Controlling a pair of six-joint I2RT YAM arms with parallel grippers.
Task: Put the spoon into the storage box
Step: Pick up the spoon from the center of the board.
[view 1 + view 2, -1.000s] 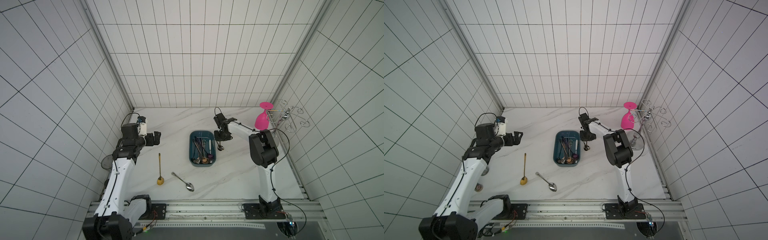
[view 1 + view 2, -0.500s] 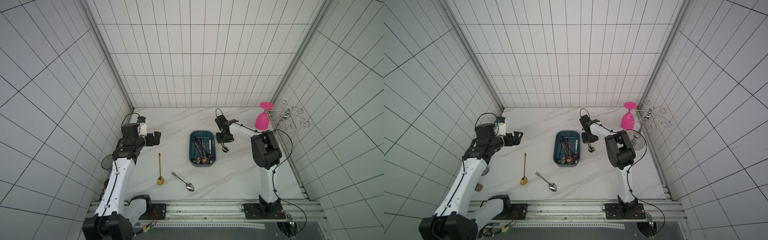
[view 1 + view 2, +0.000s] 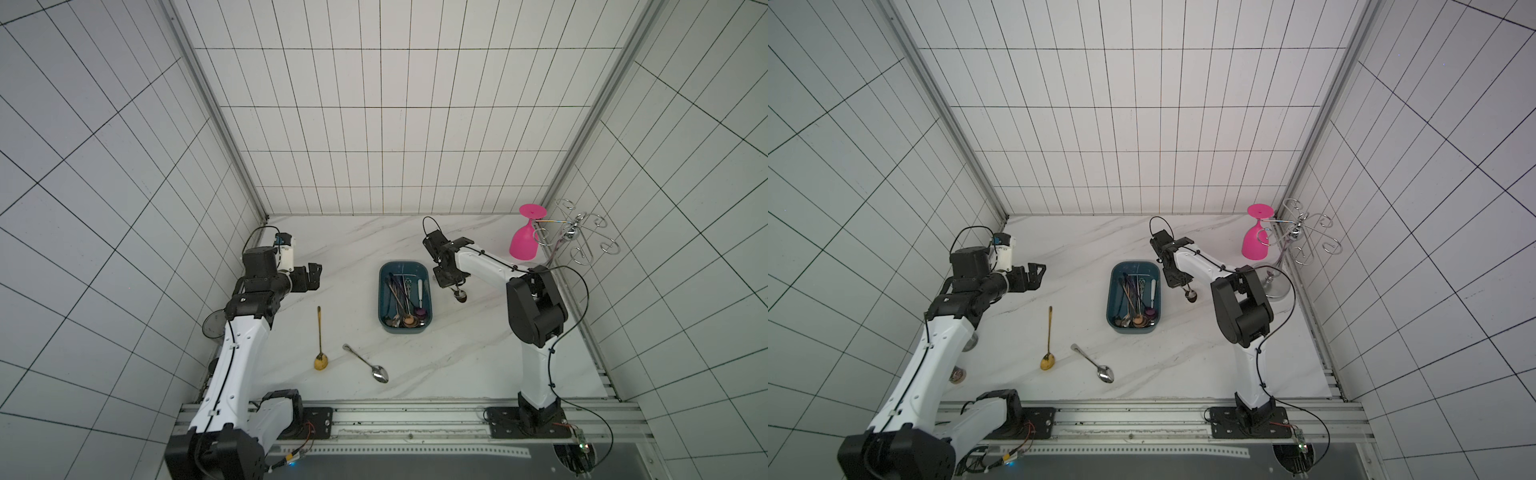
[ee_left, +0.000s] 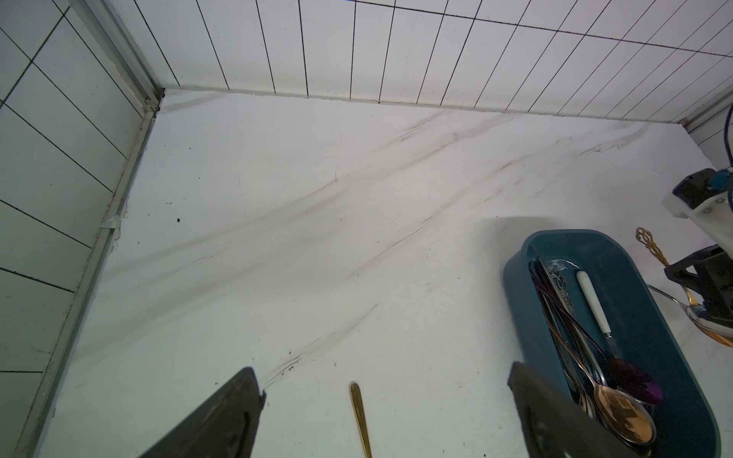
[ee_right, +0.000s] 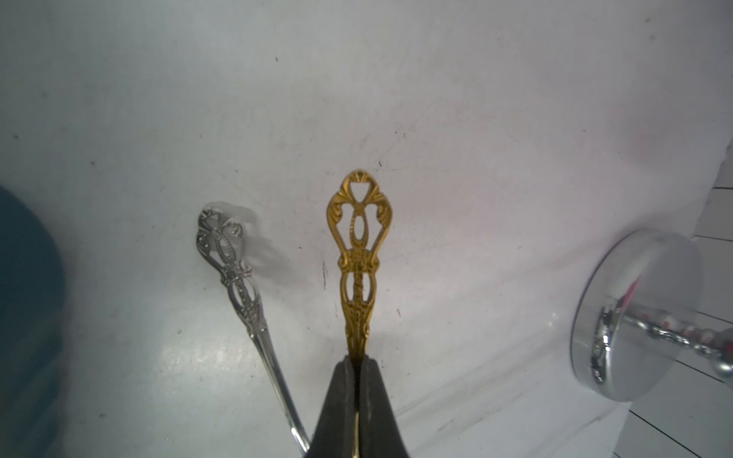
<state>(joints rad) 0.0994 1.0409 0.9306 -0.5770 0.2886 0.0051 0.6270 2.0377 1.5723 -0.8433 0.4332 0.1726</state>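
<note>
Spoon (image 5: 359,257); handle toward back wall (image 4: 396,47)

left gripper (image 3: 314,277): jaws wide, held aloft | right gripper (image 5: 358,360): clamped tight (angled downward)

Unseen, right wrist view
My right gripper (image 5: 358,361) hides the bowl of the gold spoon (image 5: 359,253); silver spoon (image 5: 234,273) bowl cut off by the edge.

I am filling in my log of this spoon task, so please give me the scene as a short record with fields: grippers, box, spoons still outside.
right gripper: jaws shut on the ornate gold spoon, at its handle
left gripper: jaws open, holding nothing
storage box: already holds several spoons
outside the box: ornate silver spoon, plain gold spoon, plain silver spoon, all on the table
</note>
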